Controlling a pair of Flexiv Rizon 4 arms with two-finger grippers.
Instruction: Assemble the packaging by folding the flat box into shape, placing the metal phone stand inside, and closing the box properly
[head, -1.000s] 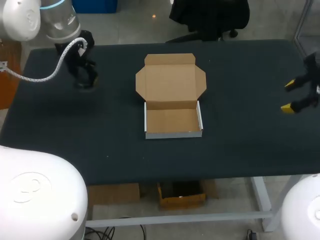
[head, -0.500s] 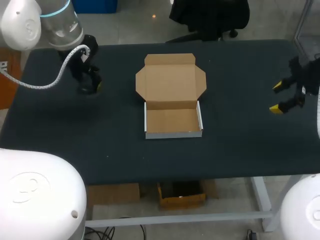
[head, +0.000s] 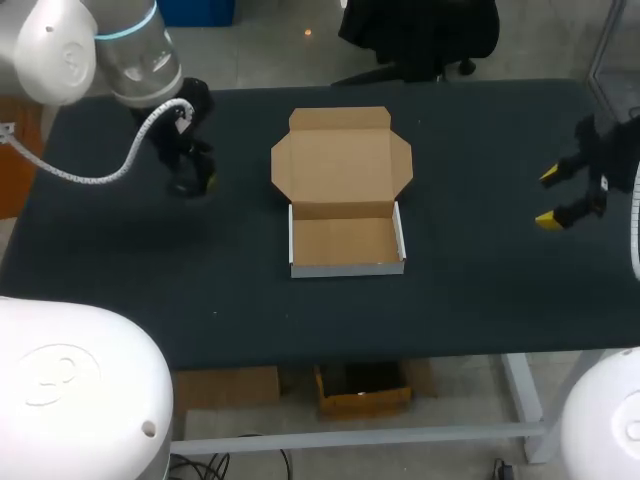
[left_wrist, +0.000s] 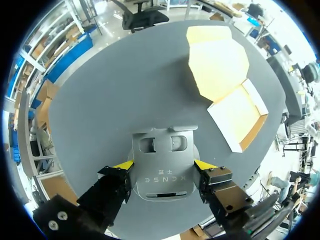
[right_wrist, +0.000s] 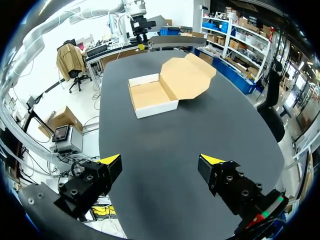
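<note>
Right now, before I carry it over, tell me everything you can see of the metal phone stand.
The metal phone stand is a flat plate of matte grey metal with rounded corners, two small rounded cutouts near its far end and faint print at its middle. It sits between the left gripper's yellow tips, which press its two side edges. The open cardboard box lies apart, to the right of it. The stand does not touch the table.

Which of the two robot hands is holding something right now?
The left hand: its yellow-tipped fingers grip a grey metal phone stand from both sides. The right hand is open, with nothing between its fingers.
</note>
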